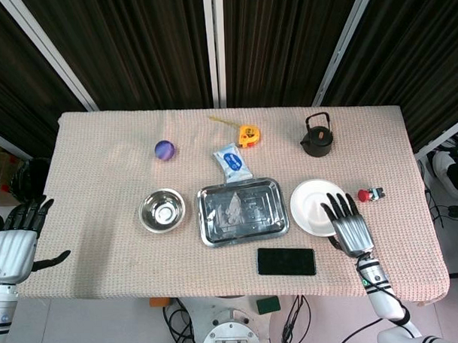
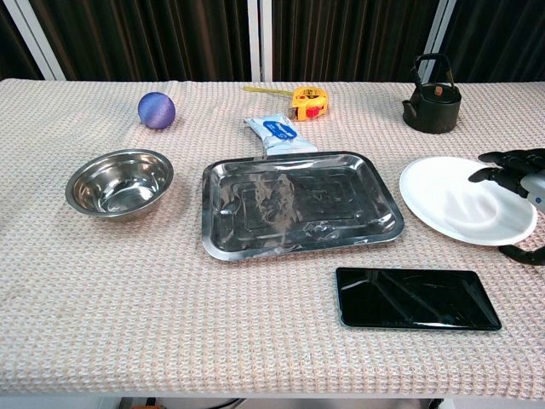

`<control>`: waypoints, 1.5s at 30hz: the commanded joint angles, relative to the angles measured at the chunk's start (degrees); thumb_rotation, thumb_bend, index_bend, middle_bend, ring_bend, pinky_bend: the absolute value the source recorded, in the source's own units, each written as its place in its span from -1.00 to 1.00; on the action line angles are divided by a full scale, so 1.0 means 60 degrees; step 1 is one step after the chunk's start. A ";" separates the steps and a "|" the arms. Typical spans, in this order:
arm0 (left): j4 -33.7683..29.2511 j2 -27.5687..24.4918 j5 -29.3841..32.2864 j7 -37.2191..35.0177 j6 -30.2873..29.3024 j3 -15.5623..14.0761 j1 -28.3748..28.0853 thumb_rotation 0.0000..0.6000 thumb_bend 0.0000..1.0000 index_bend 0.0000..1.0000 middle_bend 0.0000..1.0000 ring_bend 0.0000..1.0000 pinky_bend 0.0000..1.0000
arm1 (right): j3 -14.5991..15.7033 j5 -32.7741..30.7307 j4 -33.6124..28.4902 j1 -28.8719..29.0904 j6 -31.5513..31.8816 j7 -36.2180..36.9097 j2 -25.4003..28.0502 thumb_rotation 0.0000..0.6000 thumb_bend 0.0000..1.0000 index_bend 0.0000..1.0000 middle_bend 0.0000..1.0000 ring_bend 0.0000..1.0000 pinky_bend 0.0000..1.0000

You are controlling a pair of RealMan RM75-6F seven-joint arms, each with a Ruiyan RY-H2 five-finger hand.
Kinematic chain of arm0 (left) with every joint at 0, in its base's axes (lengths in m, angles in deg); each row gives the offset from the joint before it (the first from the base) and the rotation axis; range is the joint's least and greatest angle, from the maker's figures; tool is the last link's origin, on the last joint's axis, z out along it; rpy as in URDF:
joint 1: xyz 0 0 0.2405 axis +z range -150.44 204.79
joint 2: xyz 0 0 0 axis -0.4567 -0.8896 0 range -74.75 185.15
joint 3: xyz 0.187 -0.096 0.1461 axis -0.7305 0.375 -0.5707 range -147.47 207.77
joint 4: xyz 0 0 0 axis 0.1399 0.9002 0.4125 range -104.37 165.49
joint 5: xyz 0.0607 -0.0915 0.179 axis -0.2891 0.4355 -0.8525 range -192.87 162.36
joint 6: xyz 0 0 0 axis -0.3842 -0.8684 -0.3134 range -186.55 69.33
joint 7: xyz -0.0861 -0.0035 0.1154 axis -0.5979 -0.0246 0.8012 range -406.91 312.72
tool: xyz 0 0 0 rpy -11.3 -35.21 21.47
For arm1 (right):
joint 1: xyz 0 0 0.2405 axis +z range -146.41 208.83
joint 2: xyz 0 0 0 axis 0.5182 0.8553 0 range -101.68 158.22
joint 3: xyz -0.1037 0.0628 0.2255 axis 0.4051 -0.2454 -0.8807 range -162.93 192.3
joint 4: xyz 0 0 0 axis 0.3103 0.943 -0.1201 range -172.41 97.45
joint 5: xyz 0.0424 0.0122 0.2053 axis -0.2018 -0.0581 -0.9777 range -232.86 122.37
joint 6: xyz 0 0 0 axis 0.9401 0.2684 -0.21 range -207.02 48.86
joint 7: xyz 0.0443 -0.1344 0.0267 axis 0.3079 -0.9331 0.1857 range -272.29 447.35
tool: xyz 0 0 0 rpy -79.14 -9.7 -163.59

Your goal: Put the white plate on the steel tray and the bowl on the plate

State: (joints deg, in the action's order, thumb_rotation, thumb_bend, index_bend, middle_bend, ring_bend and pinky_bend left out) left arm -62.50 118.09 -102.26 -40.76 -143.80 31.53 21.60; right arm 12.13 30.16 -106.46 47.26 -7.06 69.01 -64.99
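A table (image 1: 103,243) covered with a beige waffle-weave cloth fills the middle of the head view, and dark vertically ribbed curtains with pale slanted posts are seen behind it across the top of the frame. Grey floor and cables are visible along the lower edge and at the right.

The steel tray (image 1: 241,211) is placed at the centre of the cloth, empty apart from reflections. The bowl (image 1: 162,210) is seen just left of it, upright and apart from it. The white plate (image 1: 311,202) lies just right of the tray, flat on the cloth, not touching it.

The right hand (image 1: 347,224) is held over the lower right part of the plate, its fingers spread apart and stretched toward the plate's centre; nothing is gripped. In the chest view the dark fingertips (image 2: 502,168) are seen above the plate's right rim, with a shadow cast on the white surface. The left hand (image 1: 17,239) is held off the table's left edge at the lower left of the frame, fingers apart and empty.

A black phone (image 1: 285,261) lies below the tray. A wipes packet (image 1: 232,161), a yellow tape measure (image 1: 247,134), a purple ball (image 1: 165,150) and a black kettle (image 1: 317,137) are set in the upper part of the cloth. A small red object (image 1: 368,194) is seen right of the plate.
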 commanded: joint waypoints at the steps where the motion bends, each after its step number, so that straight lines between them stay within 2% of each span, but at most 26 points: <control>1: 0.0023 0.0016 0.0027 -0.0010 0.0014 -0.0006 0.0012 0.56 -0.95 -0.94 -0.95 -0.95 -0.79 | 0.0013 -0.0046 0.0110 0.0008 -0.0038 0.0066 -0.0082 1.00 -0.45 -0.62 -1.00 -1.00 -1.00; 12: 0.0053 0.0100 0.0033 0.0097 0.0059 -0.0007 -0.0001 0.56 -0.95 -0.94 -0.95 -0.95 -0.79 | 0.0108 0.0036 0.0547 -0.0036 0.0172 0.0061 -0.0408 1.00 -0.32 -0.54 -1.00 -1.00 -1.00; 17: 0.0082 0.0083 0.0064 0.0090 0.0150 -0.0052 -0.0001 0.57 -0.95 -0.94 -0.95 -0.95 -0.79 | 0.0061 0.0201 0.1054 0.0007 0.0459 -0.0026 -0.0848 1.00 -0.23 -0.51 -0.98 -1.00 -1.00; 23: 0.0074 0.0011 0.0281 0.0110 0.0264 -0.0069 0.0050 0.58 -0.95 -0.94 -0.95 -0.95 -0.79 | -0.0058 0.0083 0.1531 0.0157 0.0283 -0.0049 -0.1264 1.00 -0.20 -0.44 -0.97 -1.00 -1.00; 26: 0.0056 -0.0012 0.0321 0.0119 0.0277 -0.0062 0.0057 0.58 -0.95 -0.94 -0.95 -0.95 -0.79 | -0.0125 0.0090 0.1820 0.0243 0.0303 -0.0047 -0.1478 1.00 -0.14 -0.36 -0.96 -1.00 -1.00; 30: 0.0026 -0.0020 0.0339 0.0145 0.0297 -0.0041 0.0041 0.59 -0.95 -0.94 -0.95 -0.95 -0.79 | -0.0205 0.0204 0.2196 0.0315 0.0554 0.0192 -0.1749 1.00 -0.12 -0.04 -0.92 -1.00 -1.00; 34: 0.0009 -0.0019 0.0360 0.0180 0.0341 -0.0037 0.0023 0.64 -0.95 -0.93 -0.95 -0.95 -0.79 | -0.0201 0.0587 0.2774 0.0348 0.1212 0.0657 -0.2005 1.00 -0.06 0.53 -0.84 -1.00 -1.00; 37: 0.0000 -0.0029 0.0387 0.0182 0.0358 -0.0032 0.0022 0.67 -0.95 -0.93 -0.95 -0.95 -0.79 | -0.0272 0.0909 0.3382 0.0347 0.2011 0.1273 -0.2236 1.00 -0.03 0.86 -0.75 -1.00 -1.00; 40: 0.0007 -0.0033 0.0401 0.0177 0.0359 -0.0028 0.0026 0.67 -0.95 -0.93 -0.95 -0.95 -0.79 | -0.0424 0.1071 0.3902 0.0355 0.2711 0.1823 -0.2433 1.00 0.02 0.99 -0.69 -1.00 -1.00; 45: 0.0035 -0.0016 0.0394 0.0163 0.0402 -0.0038 0.0009 0.67 -0.95 -0.93 -0.95 -0.95 -0.79 | -0.0620 0.1361 0.4211 0.0548 0.3562 0.2259 -0.2463 1.00 0.04 1.00 -0.66 -1.00 -1.00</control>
State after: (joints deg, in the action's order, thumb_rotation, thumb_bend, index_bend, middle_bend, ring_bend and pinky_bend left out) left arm -62.29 118.00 -99.89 -39.78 -141.39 31.31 21.66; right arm 9.10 37.26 -81.87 49.89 12.58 81.52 -79.46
